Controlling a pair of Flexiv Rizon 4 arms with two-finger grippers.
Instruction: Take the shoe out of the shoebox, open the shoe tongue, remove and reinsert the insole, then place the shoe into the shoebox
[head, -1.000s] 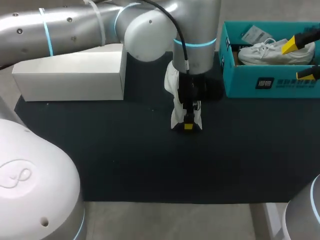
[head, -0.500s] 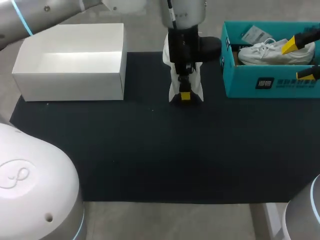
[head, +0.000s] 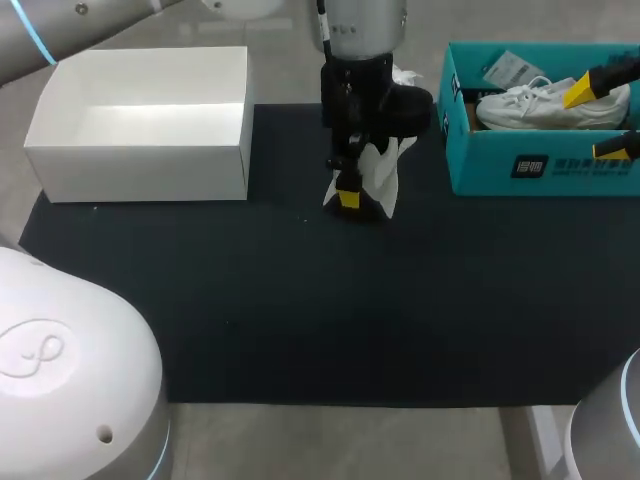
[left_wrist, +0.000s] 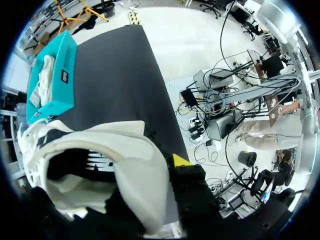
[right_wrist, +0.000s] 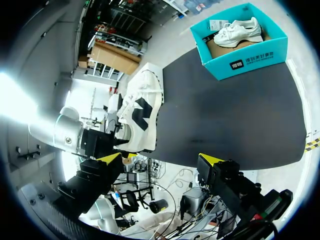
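My left gripper (head: 348, 197) is shut on a white shoe with black markings (head: 378, 168) and holds it upright over the far middle of the dark mat (head: 300, 320). In the left wrist view that shoe (left_wrist: 100, 160) hides most of the gripper; one yellow fingertip (left_wrist: 180, 160) presses its side. The teal shoebox (head: 540, 165) at the far right holds a second, all-white shoe (head: 545, 105). My right gripper (head: 603, 118) is open and holds nothing, at the right edge over the box's end. From the right wrist view its fingers (right_wrist: 111, 158) frame the held shoe (right_wrist: 142, 115) and the shoebox (right_wrist: 247, 57) far ahead.
A white open box (head: 140, 150) sits at the far left of the mat. A paper tag (head: 510, 68) lies inside the teal box behind the white shoe. The near half of the mat is bare.
My left arm lifted the shoe higher over the mat's far middle, then turned it and shifted slightly left. The right gripper has not moved.
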